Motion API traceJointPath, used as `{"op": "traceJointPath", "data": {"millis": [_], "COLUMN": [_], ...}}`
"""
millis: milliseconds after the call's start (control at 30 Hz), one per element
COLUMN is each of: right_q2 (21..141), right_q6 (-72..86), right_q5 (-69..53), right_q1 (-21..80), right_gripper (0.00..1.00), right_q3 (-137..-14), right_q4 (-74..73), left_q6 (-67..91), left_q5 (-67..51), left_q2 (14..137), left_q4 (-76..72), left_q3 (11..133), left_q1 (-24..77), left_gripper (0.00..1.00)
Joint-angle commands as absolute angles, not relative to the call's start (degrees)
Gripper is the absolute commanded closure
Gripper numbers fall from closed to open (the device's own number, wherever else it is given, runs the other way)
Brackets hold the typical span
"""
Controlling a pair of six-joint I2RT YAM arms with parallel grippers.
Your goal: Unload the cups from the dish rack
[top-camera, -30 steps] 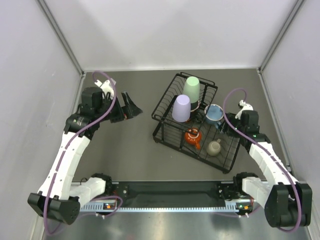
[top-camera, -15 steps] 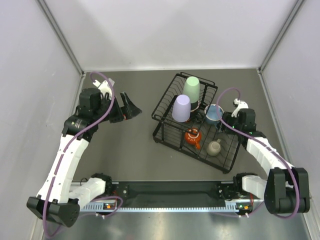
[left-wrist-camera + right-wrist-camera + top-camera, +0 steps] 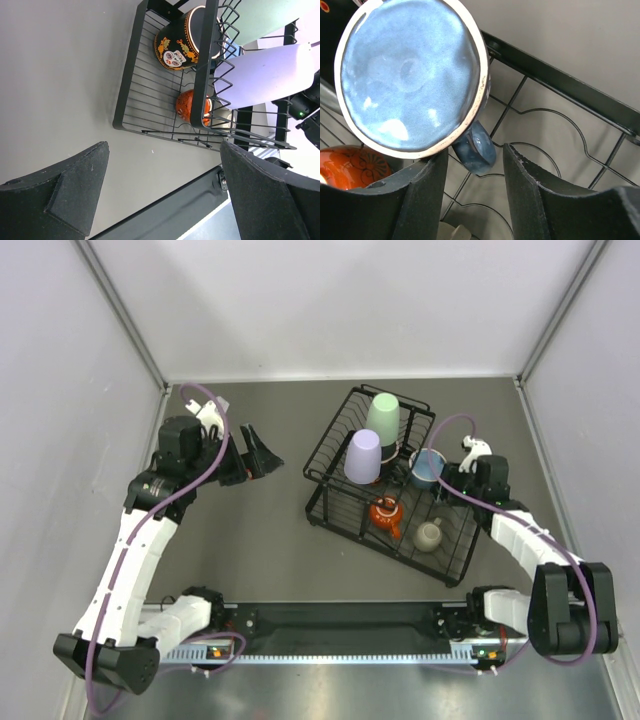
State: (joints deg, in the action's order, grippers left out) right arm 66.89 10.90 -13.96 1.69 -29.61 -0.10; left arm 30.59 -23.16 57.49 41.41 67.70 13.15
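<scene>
Black wire is what the dish rack (image 3: 455,558) is made of, and it is set askew on the grey table (image 3: 250,550), right of centre. In its near, lower tier a small beige mug (image 3: 429,534) is stood nearest the arms, with the squat orange cup (image 3: 386,513) just beside it to the left. Farther in, the blue mug (image 3: 412,75) is tilted, and its handle is straddled by the right gripper (image 3: 474,150), whose jaws are parted with a gap left on one side. On the raised tier the lavender tumbler (image 3: 363,456) and, beyond it, the mint-green tumbler (image 3: 383,418) are held upside down. Beneath that tier the black-handled patterned mug (image 3: 182,42) is lodged. Well left of the rack, the left gripper (image 3: 164,145) is held wide apart, with nothing between its fingers.
</scene>
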Motion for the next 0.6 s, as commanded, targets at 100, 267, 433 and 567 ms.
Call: {"op": "traceJointPath", "data": {"millis": [100, 267, 433, 567], "right_q2": [66.8, 67.24, 68.47, 67.94], "right_q6": [8.62, 8.26, 7.91, 7.65], "right_q5": [-17.13, -16.61, -16.43, -15.65], "right_q1": [1.14, 1.14, 1.06, 1.14], "right_gripper": [0.57, 0.61, 0.68, 0.79], "right_q3": [-29.0, -29.44, -30.32, -30.15], "right_q4": [4.48, 4.31, 3.78, 3.69], "left_q6": [30.85, 31.29, 31.64, 31.55], "left_q5": [-23.99, -24.26, -24.26, -23.99], "left_q2": [57.74, 58.18, 57.31, 56.52], "left_q4": [39.9, 39.82, 40.25, 41.04], "left_q3": [70.66, 72.33, 73.04, 73.3], "left_q1": [12.83, 12.83, 12.83, 12.83], "left_gripper": [0.03, 0.03, 0.03, 0.03]}}
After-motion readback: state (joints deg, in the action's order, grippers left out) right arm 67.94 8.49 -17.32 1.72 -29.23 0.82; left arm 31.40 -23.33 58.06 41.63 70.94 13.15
